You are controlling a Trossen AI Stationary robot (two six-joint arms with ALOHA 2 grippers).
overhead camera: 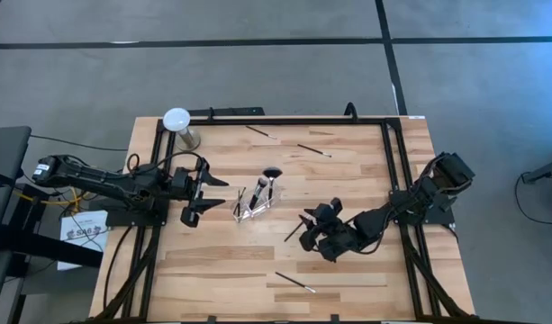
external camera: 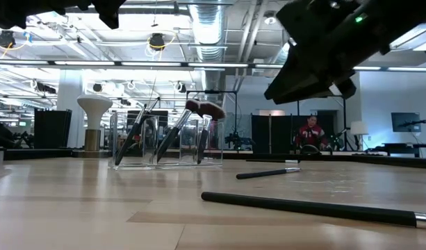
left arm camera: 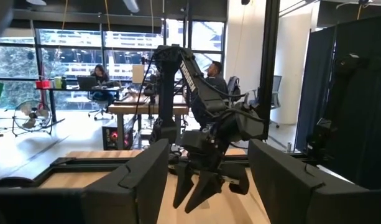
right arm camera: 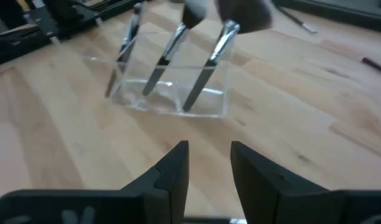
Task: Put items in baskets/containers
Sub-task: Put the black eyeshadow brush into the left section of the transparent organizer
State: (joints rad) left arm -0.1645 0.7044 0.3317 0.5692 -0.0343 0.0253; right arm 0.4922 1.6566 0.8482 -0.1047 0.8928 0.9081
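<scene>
Nearest the low camera lay one dark makeup brush (external camera: 310, 206) flat on the wood, with a second loose brush (external camera: 268, 173) a little farther back. Two more loose brushes showed from above: both at the far edge (overhead camera: 260, 132) (overhead camera: 314, 150) of the table (overhead camera: 366, 279).

Clear container (overhead camera: 254, 209) sat about mid-table, upright, with three brushes (right arm camera: 171, 53) already leaning inside, one with a wide dark head (overhead camera: 272, 172). White-domed stand (overhead camera: 178, 124) stood at the far left corner, not part of the job.

Right gripper (overhead camera: 312, 230) hovered above the table just right of the container, fingers (right arm camera: 171, 171) parted with a narrow gap, nothing between them. A dark brush (overhead camera: 294, 231) lay on the wood right at its tip; contact could not be judged. Left gripper (overhead camera: 214, 196) hung just left of the container, fingers (left arm camera: 146, 180) partly open, holding nothing.

Step in hand, as I read it: between placements, right arm lining up on the next loose brush. Task looked under halfway, several brushes still out. Next move calls for lowering over the brush handle beside the right gripper, closing across the thin stick, then lifting and tipping it bristle-up into the container without knocking the leaning ones. Thin handles may roll or slip on closing.
</scene>
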